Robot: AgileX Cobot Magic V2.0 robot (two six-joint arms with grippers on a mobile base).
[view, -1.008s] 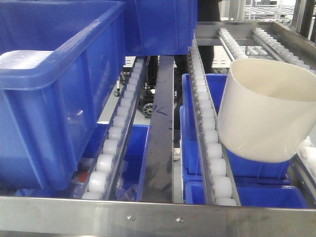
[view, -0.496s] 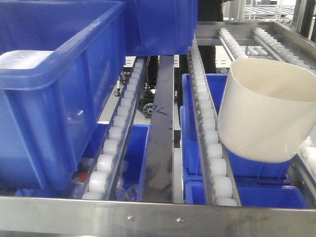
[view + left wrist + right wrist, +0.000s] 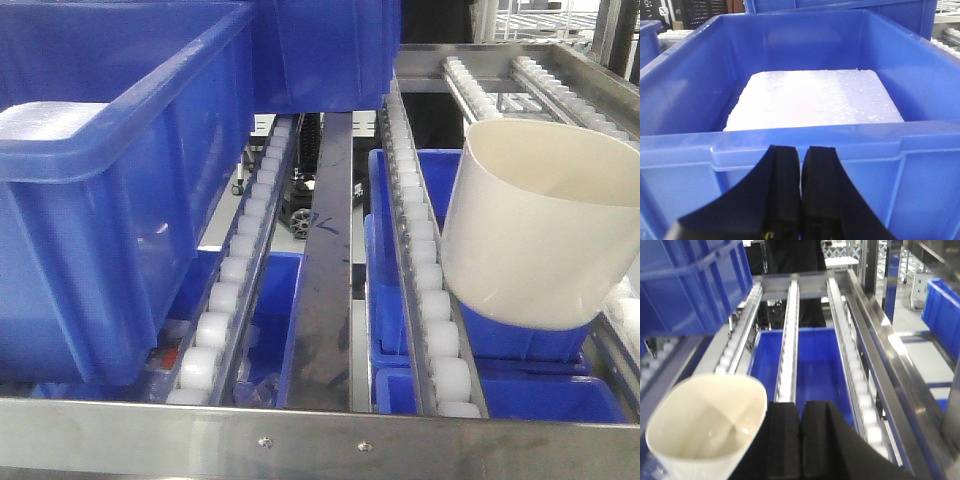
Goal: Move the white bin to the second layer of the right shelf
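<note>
Front view white bin (image 3: 535, 225) tilted on roller tracks (image 3: 425, 290), wrist views both end effectors pressed closed, left (image 3: 800, 155), right (image 3: 800, 412).

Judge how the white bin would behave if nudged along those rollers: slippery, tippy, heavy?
The white bin looks empty and thin-walled, so probably light. Its glossy walls likely slide easily. It sits tilted over the roller track on a narrowing base, so a push may tip it.
</note>
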